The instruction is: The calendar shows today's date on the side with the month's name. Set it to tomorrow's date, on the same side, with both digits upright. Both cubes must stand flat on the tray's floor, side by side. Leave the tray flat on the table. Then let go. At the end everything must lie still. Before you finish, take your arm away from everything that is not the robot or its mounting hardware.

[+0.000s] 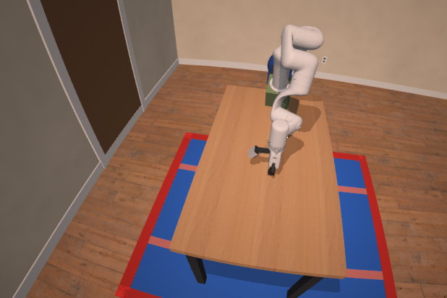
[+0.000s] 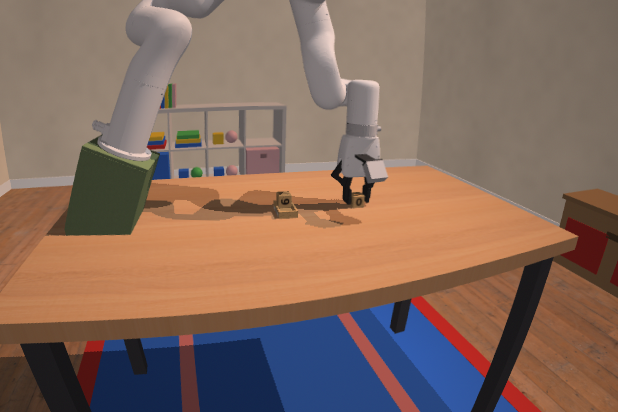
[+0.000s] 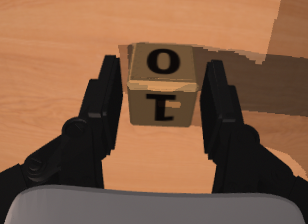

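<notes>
A wooden digit cube (image 3: 162, 83) lies on the bare table, with a 1 on its top face and a 0 on the side facing the wrist camera. My gripper (image 3: 162, 77) is lowered around it, one finger on each side with a narrow gap at each, so it is open and not gripping. In the exterior view the gripper (image 2: 356, 195) stands upright over this cube (image 2: 357, 200). To its left the small wooden tray (image 2: 285, 211) sits flat on the table and holds the other cube (image 2: 284, 199), which shows a 6 or 9. In the top view the gripper (image 1: 271, 171) hides the cube.
The arm's green base block (image 2: 107, 188) stands at the table's far left end. A shelf with toys (image 2: 220, 140) is behind the table, off it. A wooden cabinet (image 2: 590, 238) stands on the floor at right.
</notes>
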Motion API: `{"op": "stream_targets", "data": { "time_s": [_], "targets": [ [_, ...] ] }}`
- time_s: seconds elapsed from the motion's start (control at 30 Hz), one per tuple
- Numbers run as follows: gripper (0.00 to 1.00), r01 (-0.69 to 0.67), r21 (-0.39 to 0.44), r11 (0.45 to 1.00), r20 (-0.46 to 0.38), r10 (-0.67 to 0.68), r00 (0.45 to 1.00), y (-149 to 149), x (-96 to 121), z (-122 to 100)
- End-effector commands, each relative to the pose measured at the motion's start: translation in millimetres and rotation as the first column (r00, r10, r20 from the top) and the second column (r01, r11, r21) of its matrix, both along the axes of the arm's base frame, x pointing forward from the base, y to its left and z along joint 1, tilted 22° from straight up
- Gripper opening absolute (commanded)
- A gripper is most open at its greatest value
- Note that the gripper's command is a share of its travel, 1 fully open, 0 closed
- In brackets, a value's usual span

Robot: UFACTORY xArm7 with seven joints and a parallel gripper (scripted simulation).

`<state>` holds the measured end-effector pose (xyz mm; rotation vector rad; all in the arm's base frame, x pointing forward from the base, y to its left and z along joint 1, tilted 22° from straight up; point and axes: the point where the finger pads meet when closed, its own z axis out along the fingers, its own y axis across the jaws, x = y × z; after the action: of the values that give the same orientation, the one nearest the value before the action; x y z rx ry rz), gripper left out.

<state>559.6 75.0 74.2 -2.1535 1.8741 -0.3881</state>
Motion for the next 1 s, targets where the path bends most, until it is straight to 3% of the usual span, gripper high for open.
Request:
{"op": "stream_targets", "data": {
  "time_s": [0.0,0.4,0.43,0.97],
  "targets": [
    [0.49,0.000,0.001,1.000,0.003,0.000,1.000,0.1,1.0,1.6],
    [0.49,0.000,0.001,1.000,0.003,0.000,1.000,0.1,1.0,1.6],
    [0.29,0.000,0.001,1.000,0.003,0.000,1.000,0.1,1.0,1.6],
    [0.29,0.000,0.001,1.000,0.003,0.000,1.000,0.1,1.0,1.6]
  ]
}}
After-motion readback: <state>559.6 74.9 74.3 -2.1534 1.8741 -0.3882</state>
